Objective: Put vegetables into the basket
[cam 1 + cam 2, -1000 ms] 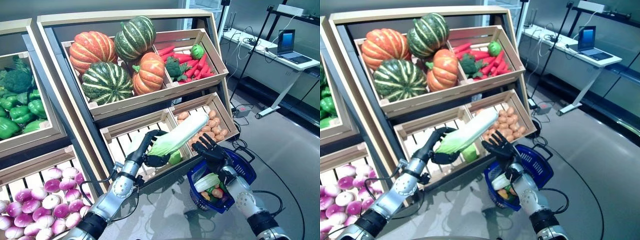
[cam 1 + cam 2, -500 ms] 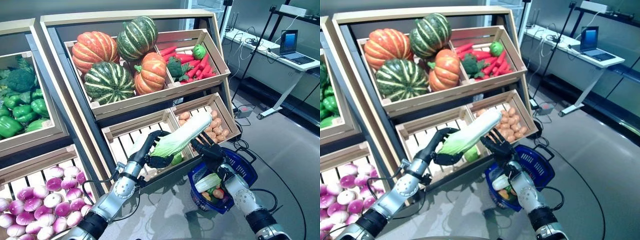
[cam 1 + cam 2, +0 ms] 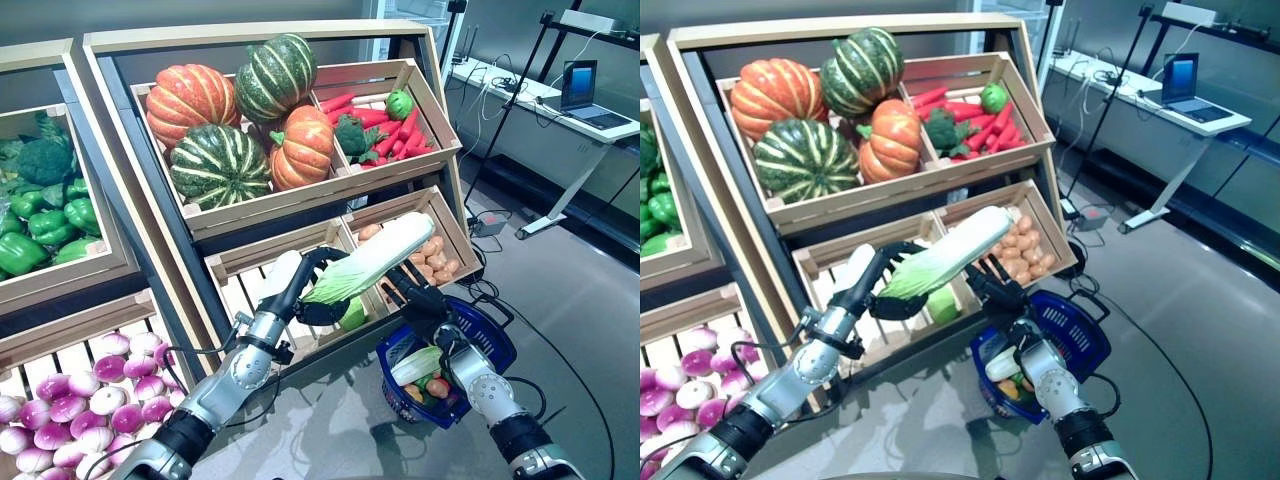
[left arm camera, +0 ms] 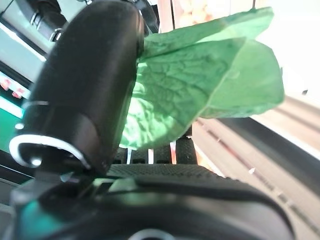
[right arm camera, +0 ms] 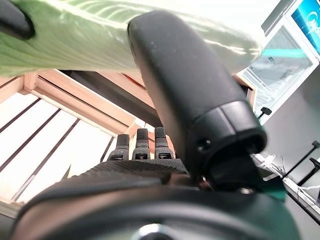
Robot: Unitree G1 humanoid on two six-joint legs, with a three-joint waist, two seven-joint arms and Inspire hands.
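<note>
One napa cabbage (image 3: 372, 262) is held tilted in front of the lower crates by the left hand (image 3: 312, 293), whose fingers and thumb curl round its leafy end, while the right hand (image 3: 418, 301), fingers spread straight, sits under its white end, above the blue basket (image 3: 492, 352).

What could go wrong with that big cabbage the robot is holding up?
The long pale-green napa cabbage is gripped only at its leafy end by the left hand, so it could tip or slip. The right hand sits open beneath it, not gripping. The blue plastic basket already holds vegetables, so the long cabbage may not fit.
</note>
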